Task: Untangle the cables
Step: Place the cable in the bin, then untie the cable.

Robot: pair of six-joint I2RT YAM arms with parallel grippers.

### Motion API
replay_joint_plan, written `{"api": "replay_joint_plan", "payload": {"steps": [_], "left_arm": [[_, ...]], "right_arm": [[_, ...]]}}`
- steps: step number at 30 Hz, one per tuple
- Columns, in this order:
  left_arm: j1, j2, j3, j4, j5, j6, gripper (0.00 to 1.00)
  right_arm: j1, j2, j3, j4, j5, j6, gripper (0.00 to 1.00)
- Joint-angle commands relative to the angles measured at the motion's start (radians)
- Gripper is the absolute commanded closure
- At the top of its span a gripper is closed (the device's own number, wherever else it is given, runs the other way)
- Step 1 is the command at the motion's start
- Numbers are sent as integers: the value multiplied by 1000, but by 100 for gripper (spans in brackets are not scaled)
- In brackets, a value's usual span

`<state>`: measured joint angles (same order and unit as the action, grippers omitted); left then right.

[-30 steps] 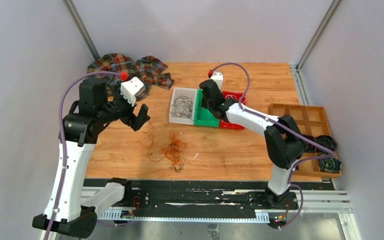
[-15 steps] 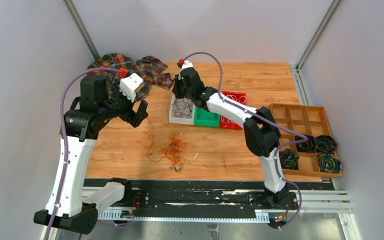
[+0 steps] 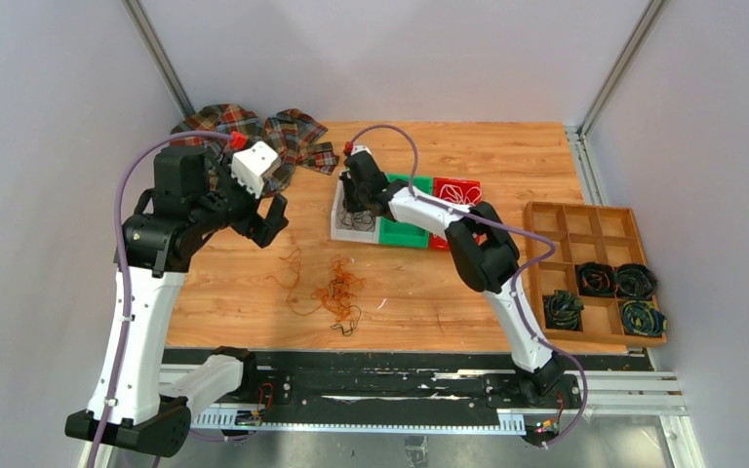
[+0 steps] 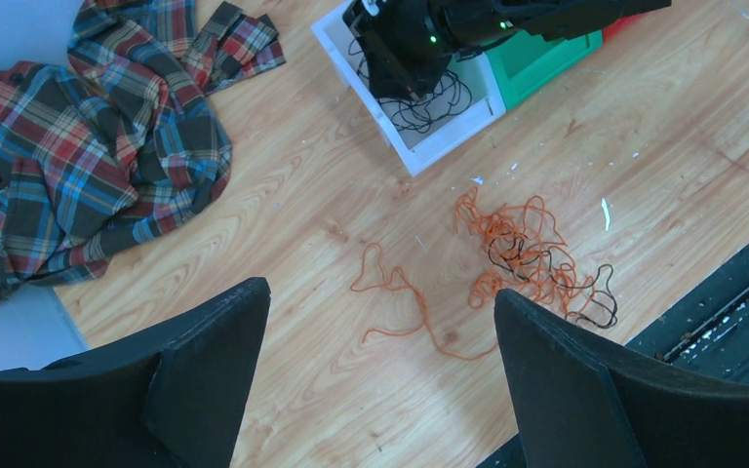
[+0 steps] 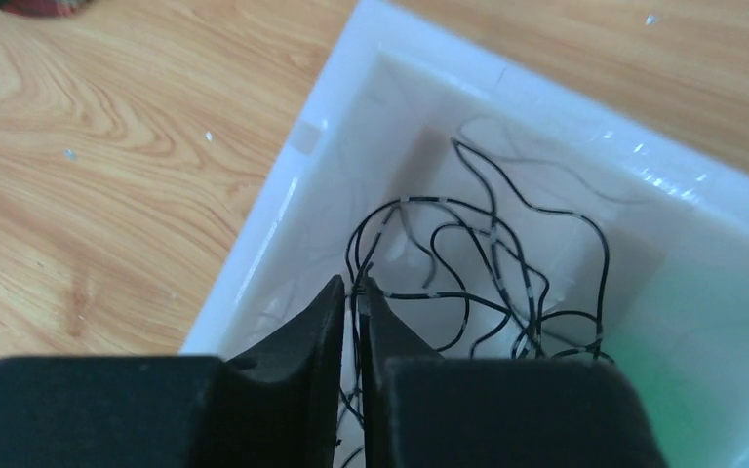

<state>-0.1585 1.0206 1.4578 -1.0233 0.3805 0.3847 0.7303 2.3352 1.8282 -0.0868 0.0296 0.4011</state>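
Two grippers at work: my right gripper [image 5: 353,289] pinches a black cable [image 5: 429,201] inside the white bin [image 5: 283,210]; my left gripper [image 4: 380,294] hangs wide open above the orange tangle [image 4: 522,249].

A light wooden table [image 3: 419,292] stands enclosed by plain pale grey walls [image 3: 390,58], with slanting metal posts [image 3: 161,58] at the two back corners and a black rail [image 3: 380,385] along its near edge, under even, soft light.
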Motion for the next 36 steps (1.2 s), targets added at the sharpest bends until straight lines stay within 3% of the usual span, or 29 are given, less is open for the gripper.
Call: {"api": "replay_joint_plan", "payload": {"steps": [1, 4, 7, 20, 27, 31, 36], "left_arm": [[10, -11, 12, 5, 2, -5, 9], [10, -14, -4, 6, -9, 12, 4], [11, -11, -4, 0, -14, 22, 3], [10, -20, -52, -4, -17, 71, 1], [11, 16, -242, -2, -36, 238, 2], [11, 53, -381, 82, -79, 315, 2], [14, 196, -447, 231, -198, 231, 2]], "right_arm": [[-9, -18, 51, -22, 0, -27, 80], [6, -79, 34, -21, 30, -68, 65], [13, -141, 32, -45, 61, -107, 61], [15, -290, -114, -53, 111, -178, 69], [126, -592, -525, 173, 144, -234, 45], [185, -690, -761, 307, 129, -148, 43], [241, -708, -889, 393, 196, -101, 44]]}}
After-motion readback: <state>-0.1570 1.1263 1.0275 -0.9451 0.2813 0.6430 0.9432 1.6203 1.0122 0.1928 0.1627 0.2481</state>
